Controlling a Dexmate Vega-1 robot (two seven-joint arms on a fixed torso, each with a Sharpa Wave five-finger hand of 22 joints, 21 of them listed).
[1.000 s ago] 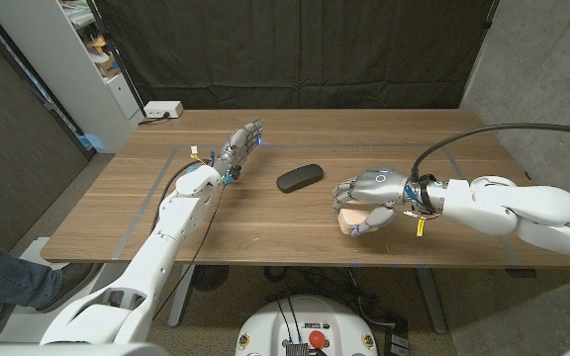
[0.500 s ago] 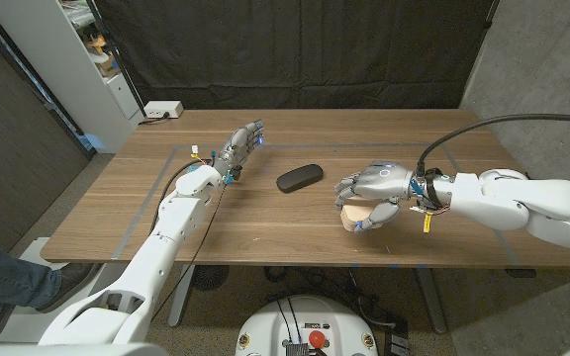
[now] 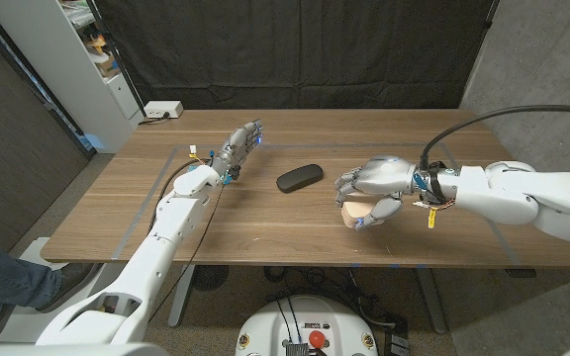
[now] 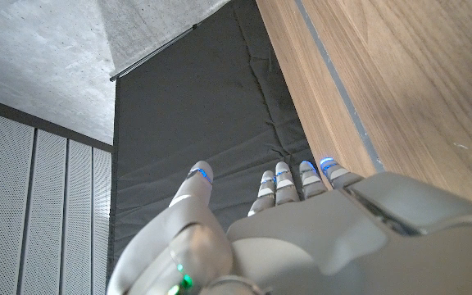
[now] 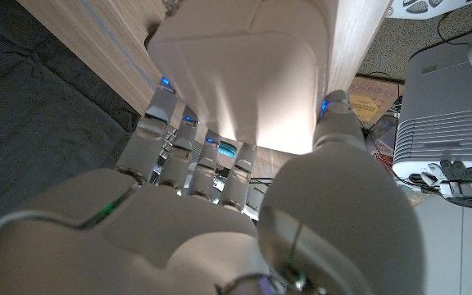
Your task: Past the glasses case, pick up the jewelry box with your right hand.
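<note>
Head view: my right hand [image 3: 376, 185] grips the jewelry box [image 3: 356, 213], a pale peach rounded box, near the table's [image 3: 265, 222] front edge, beside the black glasses case [image 3: 299, 177]. My left hand [image 3: 240, 143] is empty, fingers apart.

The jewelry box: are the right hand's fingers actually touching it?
Touching. In the right wrist view, the right hand has its fingers against one side of the jewelry box and its thumb on the other.
</note>
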